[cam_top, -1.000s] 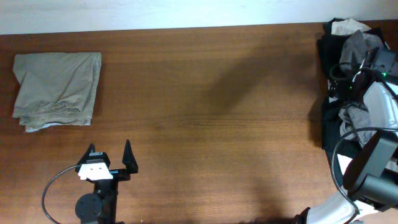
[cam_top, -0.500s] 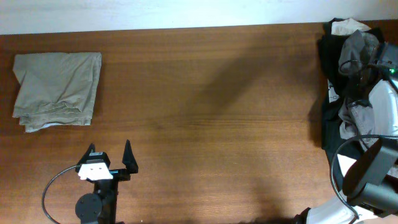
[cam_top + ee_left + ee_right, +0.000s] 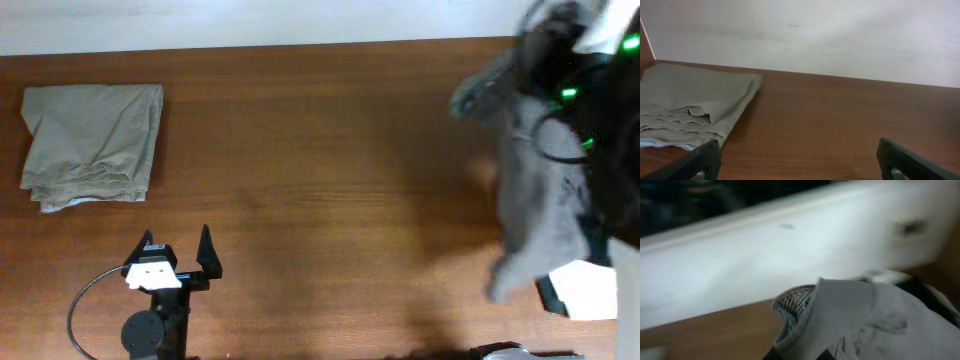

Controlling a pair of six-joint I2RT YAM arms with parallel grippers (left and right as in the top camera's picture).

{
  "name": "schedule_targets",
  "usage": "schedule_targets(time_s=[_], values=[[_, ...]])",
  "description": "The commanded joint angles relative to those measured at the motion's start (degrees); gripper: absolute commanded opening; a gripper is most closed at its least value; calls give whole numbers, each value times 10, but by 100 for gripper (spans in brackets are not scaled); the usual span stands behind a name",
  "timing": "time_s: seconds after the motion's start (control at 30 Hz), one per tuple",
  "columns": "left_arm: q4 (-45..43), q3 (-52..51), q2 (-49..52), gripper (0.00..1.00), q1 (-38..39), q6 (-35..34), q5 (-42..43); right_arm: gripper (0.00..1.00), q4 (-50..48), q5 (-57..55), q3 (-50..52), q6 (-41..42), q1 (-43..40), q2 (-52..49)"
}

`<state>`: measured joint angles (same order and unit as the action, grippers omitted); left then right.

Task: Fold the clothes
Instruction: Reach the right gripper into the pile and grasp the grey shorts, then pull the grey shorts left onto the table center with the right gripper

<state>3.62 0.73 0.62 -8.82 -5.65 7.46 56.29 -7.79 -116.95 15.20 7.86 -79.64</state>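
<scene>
**overhead view.** wooden table point(image 3: 330, 200): brown and smooth, with fine grain running left to right. a white wall point(image 3: 250, 20) borders its far edge. two garments can be told apart.

(a) one pair of khaki shorts point(image 3: 92, 145): thin woven cloth with soft creases, folded into a flat, roughly square stack. it lies on the table at the far left, with a paler layer showing at its near edge.

(b) one grey garment point(image 3: 535, 170): soft, matte cloth hanging in a long loose drape above the table's right side, under the right arm point(image 3: 600, 100). its outline is smeared by blur.

the right gripper's fingers are clamped on the grey garment.

the left gripper point(image 3: 178, 250) is black with a white body and sits at the near left, well apart from the khaki shorts. its two pointed fingers stand wide apart over bare wood. one thin cable point(image 3: 85, 300) loops beside it.

**left wrist view.** the khaki stack shows several layered edges at left. two black fingertips sit in the bottom corners, spread apart.

**right wrist view.** grey cloth fills the lower frame. one open fold shows a mesh-like lining. two dark fingertips show at the bottom edge.
</scene>
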Motion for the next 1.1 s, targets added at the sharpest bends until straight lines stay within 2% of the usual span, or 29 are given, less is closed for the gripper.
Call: schedule_targets(time_s=[0.0,0.07,0.1,0.17,0.2,0.23,0.27,0.3,0.33,0.4,0.43,0.47,0.5,0.57,0.7,0.8,0.87,0.93,1.0,1.07], values=[[1,-2,-3,99,-3,-1,2,4,-40,48,-12,-15,126,-23],[1,-2,-3,99,-3,-1,2,4,-55,36,-12,-106,168,-65],[1,-2,-3,99,-3,-1,2,4,-55,-35,-12,-111,169,-94],[1,-2,-3,99,-3,-1,2,4,-63,-263,-12,-79,169,-135],[1,-2,-3,99,-3,-1,2,4,-75,-320,-12,-70,169,-137],[1,-2,-3,99,-3,-1,2,4,-96,-317,-13,-70,176,-135],[1,-2,-3,99,-3,-1,2,4,-116,-289,-13,-70,199,-132],[1,-2,-3,99,-3,-1,2,4,-112,-162,-12,-70,234,-134],[1,-2,-3,99,-3,-1,2,4,-104,48,-12,-70,268,-145],[1,-2,-3,99,-3,-1,2,4,-98,302,-12,-106,325,-181],[1,-2,-3,99,-3,-1,2,56,-82,357,-12,-125,350,-200],[1,-2,-3,99,-3,-1,2,84,-64,346,-12,-124,357,-211],[1,-2,-3,99,-3,-1,2,99,-42,273,-12,-114,346,-214],[1,-2,-3,99,-3,-1,2,99,4,144,-13,-40,296,-197],[1,-2,-3,99,-3,-1,2,99,220,-49,-10,83,189,-195],[1,-2,-3,99,-3,-1,2,99,232,12,72,85,61,-201],[1,-2,-3,99,-3,-1,2,99,191,79,176,85,-28,-201],[1,-2,-3,99,-3,-1,2,98,78,155,295,85,-100,-201],[1,-2,-3,99,-3,-1,2,91,-44,186,392,84,-135,-201],[1,-2,-3,99,-3,-1,2,89,-144,197,458,84,-133,-202]])
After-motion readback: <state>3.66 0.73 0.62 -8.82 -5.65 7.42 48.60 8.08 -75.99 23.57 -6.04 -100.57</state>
